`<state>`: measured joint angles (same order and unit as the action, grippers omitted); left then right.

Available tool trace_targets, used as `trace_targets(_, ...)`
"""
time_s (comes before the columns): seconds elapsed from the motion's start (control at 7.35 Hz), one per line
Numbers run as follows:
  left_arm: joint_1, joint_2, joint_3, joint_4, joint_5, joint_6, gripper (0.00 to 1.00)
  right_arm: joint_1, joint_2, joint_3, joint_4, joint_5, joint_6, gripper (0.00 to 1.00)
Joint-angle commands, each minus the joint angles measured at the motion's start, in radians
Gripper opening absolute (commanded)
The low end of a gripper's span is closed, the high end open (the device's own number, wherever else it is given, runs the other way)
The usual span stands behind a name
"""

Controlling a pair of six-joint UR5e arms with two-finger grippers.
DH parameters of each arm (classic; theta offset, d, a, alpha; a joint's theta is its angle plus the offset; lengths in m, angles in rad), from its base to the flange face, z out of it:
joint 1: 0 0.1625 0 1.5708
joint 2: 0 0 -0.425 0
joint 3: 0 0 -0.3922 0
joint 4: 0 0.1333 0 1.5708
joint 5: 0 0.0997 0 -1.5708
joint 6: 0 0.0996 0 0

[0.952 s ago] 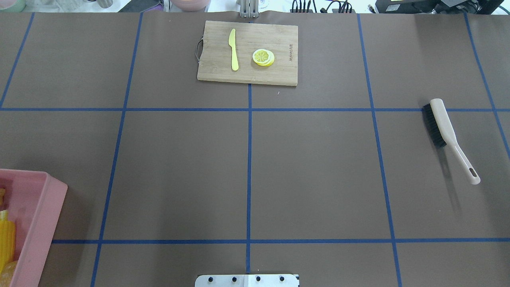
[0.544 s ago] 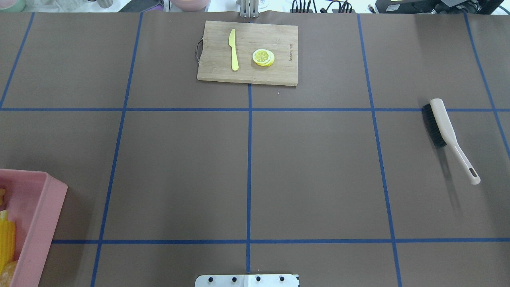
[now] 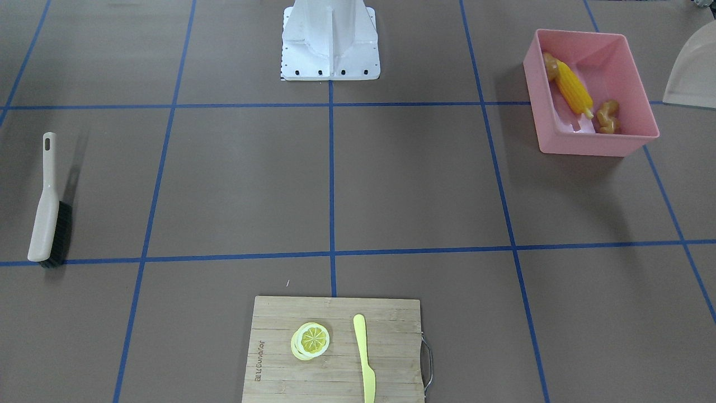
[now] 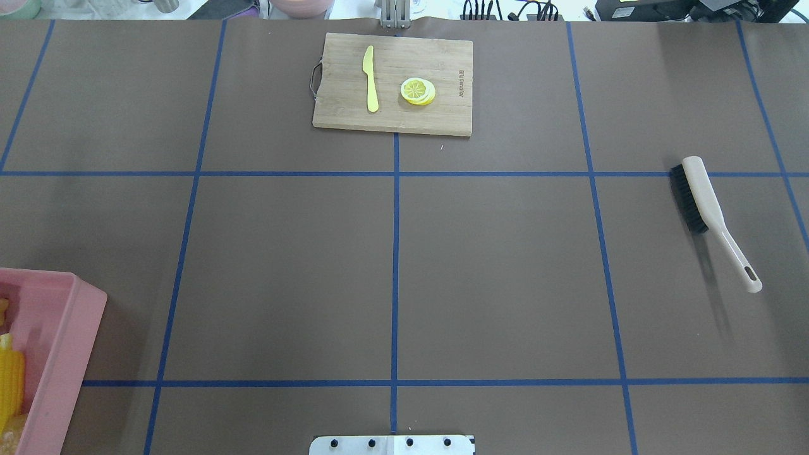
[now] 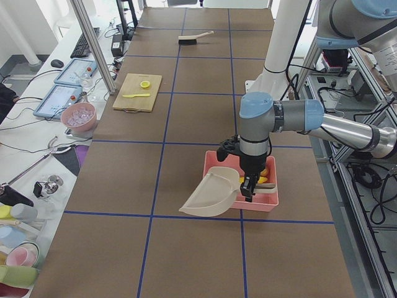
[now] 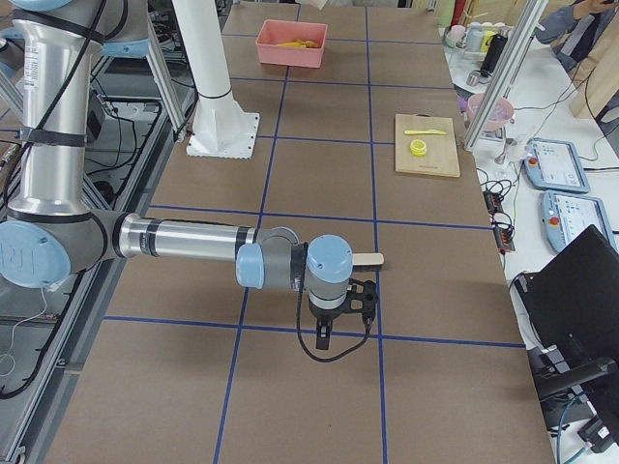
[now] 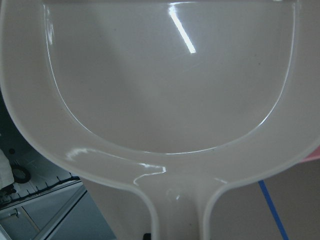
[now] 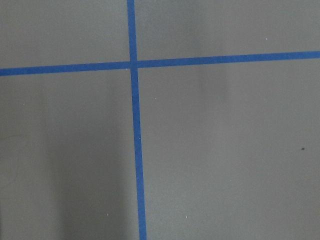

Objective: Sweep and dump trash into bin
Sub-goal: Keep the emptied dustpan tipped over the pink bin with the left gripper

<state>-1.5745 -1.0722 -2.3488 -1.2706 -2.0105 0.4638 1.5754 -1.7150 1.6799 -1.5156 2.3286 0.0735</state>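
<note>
Sitting in pink bin [image 3: 593, 146]: corn cob [image 3: 573, 89], potato [image 3: 549, 60], ginger root [image 3: 607, 116]; left fingers [image 5: 248, 186], right fingers [image 6: 321, 337]: state unclear.

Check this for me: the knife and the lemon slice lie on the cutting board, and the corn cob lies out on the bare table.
Not quite. The corn cob lies inside the pink bin, beside the ginger root, as the front-facing view shows. The knife and the lemon slice do lie on the cutting board.
</note>
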Motion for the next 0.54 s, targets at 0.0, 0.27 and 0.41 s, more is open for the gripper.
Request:
trace_targets(0.0,-0.019,-0.223,0.104,-0.021,-0.059,0.009,0.0,0.0,-0.002,-0.003,0.0,-0.002,0.0,1.0)
trace_targets(0.27,0.02,-0.338,0.143,-0.018,-0.143,0.176,0.0,0.0,-0.002,-0.003,0.0,-0.002,0.0,1.0)
trace_targets(0.41,0.106,-0.351,0.128,-0.029,-0.151,0.252,0.0,0.0,-0.002,-0.003,0.0,-0.002,0.0,1.0)
